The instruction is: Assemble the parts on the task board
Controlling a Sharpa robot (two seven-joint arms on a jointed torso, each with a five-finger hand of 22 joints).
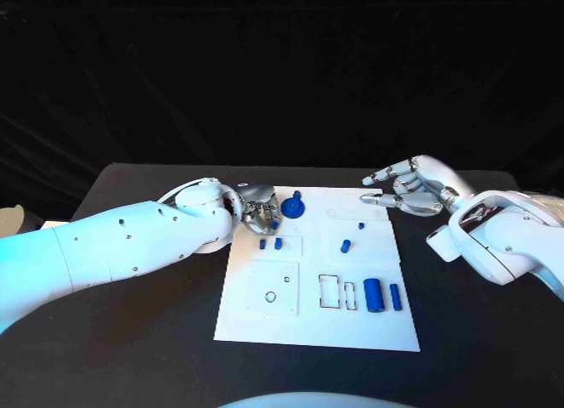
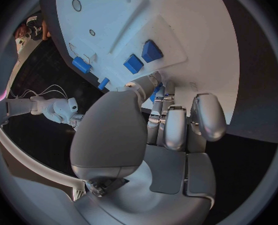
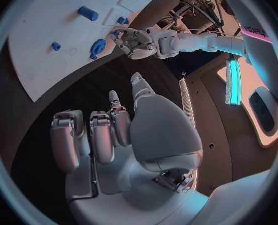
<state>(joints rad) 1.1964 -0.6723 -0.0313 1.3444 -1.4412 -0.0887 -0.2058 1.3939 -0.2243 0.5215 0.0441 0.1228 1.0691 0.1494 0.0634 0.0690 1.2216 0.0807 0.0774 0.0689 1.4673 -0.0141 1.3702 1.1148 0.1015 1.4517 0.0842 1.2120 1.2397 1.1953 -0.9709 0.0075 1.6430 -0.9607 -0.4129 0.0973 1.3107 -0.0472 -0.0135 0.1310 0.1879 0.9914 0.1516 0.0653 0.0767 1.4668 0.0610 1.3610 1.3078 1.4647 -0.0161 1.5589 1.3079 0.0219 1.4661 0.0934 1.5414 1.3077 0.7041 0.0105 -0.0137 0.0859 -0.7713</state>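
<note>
**Supervisor:** How far along are you?

**Me:** Early to midway, I'd judge. The task board (image 1: pixel 317 331) lies in the middle of the black counter (image 1: pixel 135 340). On it I see a round blue gear-like part (image 1: pixel 293 206) near the far edge, with my left hand (image 1: pixel 257 212) right beside it. Two small blue parts (image 1: pixel 271 244) sit just below that hand, and two small pegs (image 1: pixel 346 246) stand further toward the middle.

**Supervisor:** And what's left?

**Me:** Two blue bars (image 1: pixel 381 295) lie loose near the right side of the board, just beside the outlined rectangular slots (image 1: pixel 337 291), which look unfilled. A round hole (image 1: pixel 271 297) in the lower left panel also looks open. So those still need parts, I think.

**Supervisor:** Are the hands holding anything?

**Me:** On the left, the fingers (image 2: pixel 175 130) are curled together close over the board by the gear, and I can't tell whether they pinch anything. My right hand (image 1: pixel 411 189) hovers off the board's far right corner, fingers (image 3: pixel 92 140) apart with nothing in them.
</note>
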